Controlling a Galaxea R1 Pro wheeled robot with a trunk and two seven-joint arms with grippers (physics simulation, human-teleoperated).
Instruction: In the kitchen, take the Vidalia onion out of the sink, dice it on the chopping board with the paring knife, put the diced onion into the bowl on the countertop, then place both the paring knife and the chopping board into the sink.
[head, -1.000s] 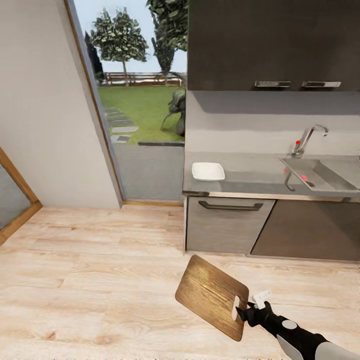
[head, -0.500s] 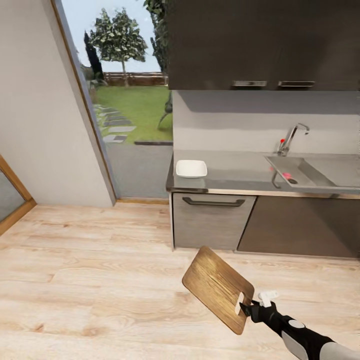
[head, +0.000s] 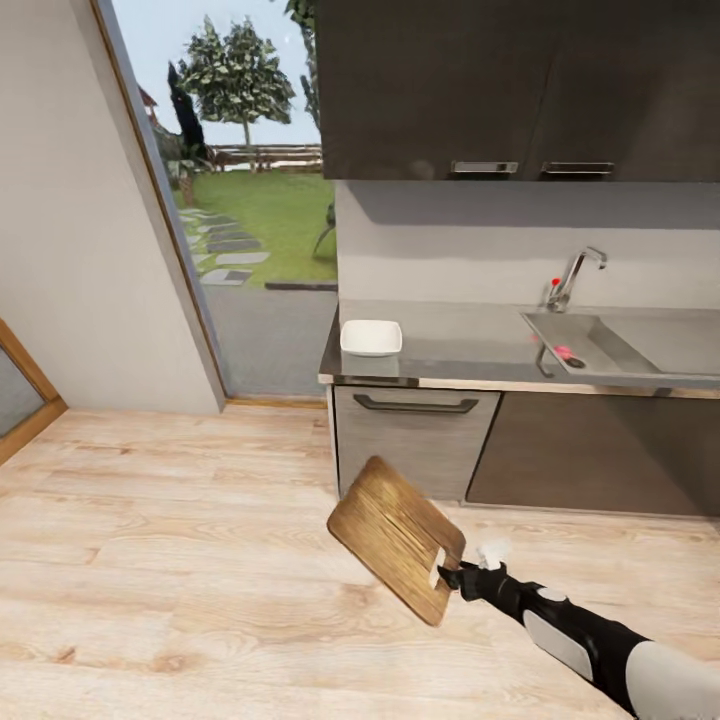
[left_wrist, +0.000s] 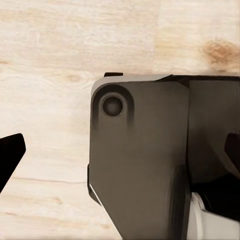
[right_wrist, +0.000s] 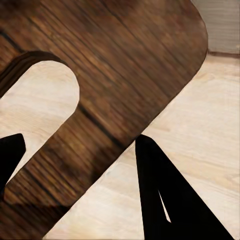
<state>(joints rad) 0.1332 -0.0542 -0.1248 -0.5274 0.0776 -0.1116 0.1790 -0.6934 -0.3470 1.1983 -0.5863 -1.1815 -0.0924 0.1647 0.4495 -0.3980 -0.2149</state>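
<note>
Chopping board (head: 395, 538) sits lower centre of the head frame, held up over the wood floor (head: 150, 560), tilted, handle-slot end toward the lower right. We see the right gripper (head: 452, 575) clamped on that slot end, arm running off to the lower-right corner. In the right wrist view the board (right_wrist: 115, 75) covers the upper left, slot cut-out at left, and one dark finger (right_wrist: 165, 200) lies against the board edge at lower right, so the pincer is closed on the board.

Countertop (head: 470, 350) runs across the right half of the head frame, mid-height. Bowl (head: 371, 337) rests on it near its left end, well apart from the board. Sink (head: 625, 345) is at the right edge, with the chrome faucet (head: 574, 275) behind it. We make out a small pinkish spot in the basin, likely the Vidalia onion (head: 563, 351), too small to be sure.

Dark wall cabinets (head: 520, 90) fill the top right; an open doorway with lawn and tree (head: 240, 80) is at upper left.

Left gripper (left_wrist: 120, 155): the left wrist view has a dark fingertip at each side edge, far apart, with a dark robot part between them over the floor; it holds nothing
</note>
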